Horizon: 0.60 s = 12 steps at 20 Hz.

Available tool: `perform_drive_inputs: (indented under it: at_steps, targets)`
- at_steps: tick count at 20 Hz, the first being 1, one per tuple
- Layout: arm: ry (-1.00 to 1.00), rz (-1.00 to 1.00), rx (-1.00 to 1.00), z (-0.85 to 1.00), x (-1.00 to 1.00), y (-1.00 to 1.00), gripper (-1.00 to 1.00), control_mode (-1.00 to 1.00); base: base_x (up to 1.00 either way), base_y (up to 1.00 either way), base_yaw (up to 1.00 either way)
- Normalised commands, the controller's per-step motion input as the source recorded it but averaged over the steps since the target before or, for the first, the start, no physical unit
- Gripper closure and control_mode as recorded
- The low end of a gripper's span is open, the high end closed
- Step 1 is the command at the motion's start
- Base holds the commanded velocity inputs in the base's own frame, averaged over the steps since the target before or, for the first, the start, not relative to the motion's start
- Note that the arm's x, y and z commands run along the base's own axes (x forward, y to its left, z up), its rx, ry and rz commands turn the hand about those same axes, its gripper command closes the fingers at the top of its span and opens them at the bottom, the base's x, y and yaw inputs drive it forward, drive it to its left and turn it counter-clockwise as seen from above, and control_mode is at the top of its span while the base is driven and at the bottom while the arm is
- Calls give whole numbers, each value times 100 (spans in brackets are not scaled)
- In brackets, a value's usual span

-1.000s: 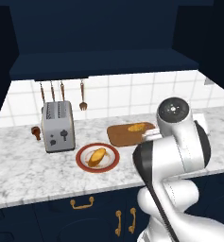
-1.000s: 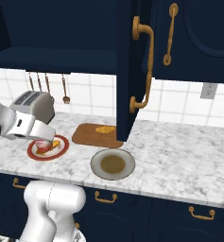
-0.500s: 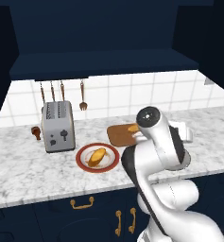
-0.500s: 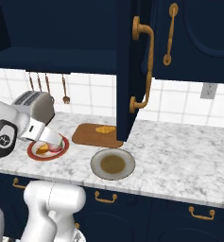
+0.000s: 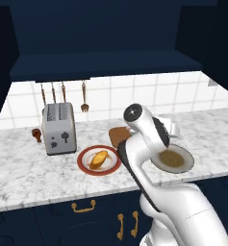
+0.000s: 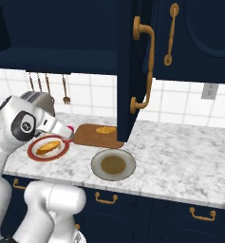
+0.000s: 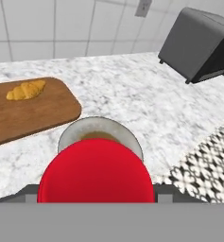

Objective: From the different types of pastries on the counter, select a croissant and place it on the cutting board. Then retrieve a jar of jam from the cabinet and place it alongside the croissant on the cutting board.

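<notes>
Red-lidded jar of jam (image 7: pixel 96 177), unlabelled

Surface (image 6: pixel 180 147): white marble, grey veining. Directly on it: silver toaster (image 5: pixel 58 128) at the left; red-rimmed plate (image 5: pixel 85 166) in front of it, carrying the paler pastry (image 5: pixel 99 159); wooden cutting board (image 6: pixel 88 135) bearing the croissant (image 6: pixel 105 129); grey-rimmed plate (image 6: pixel 98 171) with brown centre, just in front of the board.
</notes>
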Motion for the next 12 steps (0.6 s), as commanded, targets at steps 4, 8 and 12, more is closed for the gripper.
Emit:
perform_drive_inputs:
  at_steps: [4,8,12]
  targets:
    - [0,-8,0,-30,64,9,100,-100,0,0,0]
    - [0,-8,0,-32,60,0,100,-100,0,0,0]
    - [0,-6,0,-33,55,0,100,-100,0,0,0]
